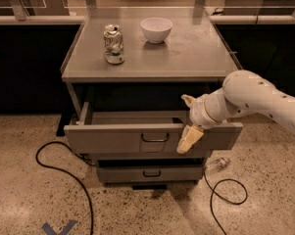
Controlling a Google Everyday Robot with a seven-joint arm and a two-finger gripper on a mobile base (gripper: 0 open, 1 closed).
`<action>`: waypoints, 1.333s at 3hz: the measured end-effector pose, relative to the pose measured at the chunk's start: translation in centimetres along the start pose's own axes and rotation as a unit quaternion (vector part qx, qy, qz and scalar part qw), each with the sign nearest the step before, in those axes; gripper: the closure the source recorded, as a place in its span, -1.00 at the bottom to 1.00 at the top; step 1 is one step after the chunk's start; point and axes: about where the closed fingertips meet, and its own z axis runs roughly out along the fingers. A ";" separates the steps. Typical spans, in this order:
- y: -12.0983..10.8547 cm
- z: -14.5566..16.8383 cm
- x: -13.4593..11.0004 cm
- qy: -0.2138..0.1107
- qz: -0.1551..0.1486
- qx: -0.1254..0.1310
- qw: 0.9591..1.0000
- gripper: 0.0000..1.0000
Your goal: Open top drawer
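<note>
The wide grey metal top drawer [103, 138] sticks out of the grey metal cabinet [186, 58]. Its front faces us and its long side runs left to right. The white gripper [189, 121] sits at its right front edge, jaws wide apart.

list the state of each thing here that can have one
top drawer, open, pulled out
lower drawer, shut
can, upright on the cabinet top, dented
bowl, upright, right of the can
pincer, open, at the top drawer's front, right of its handle
bottle, lying on the floor
</note>
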 end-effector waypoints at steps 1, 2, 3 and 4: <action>-0.1 0.9 2.2 0.011 0.029 -0.027 0.999 -1.00; 0.0 1.0 2.6 0.013 0.032 -0.031 0.999 -1.00; 0.0 1.0 2.6 0.013 0.032 -0.031 0.999 -0.64; 0.0 1.0 2.6 0.013 0.032 -0.031 0.999 -0.17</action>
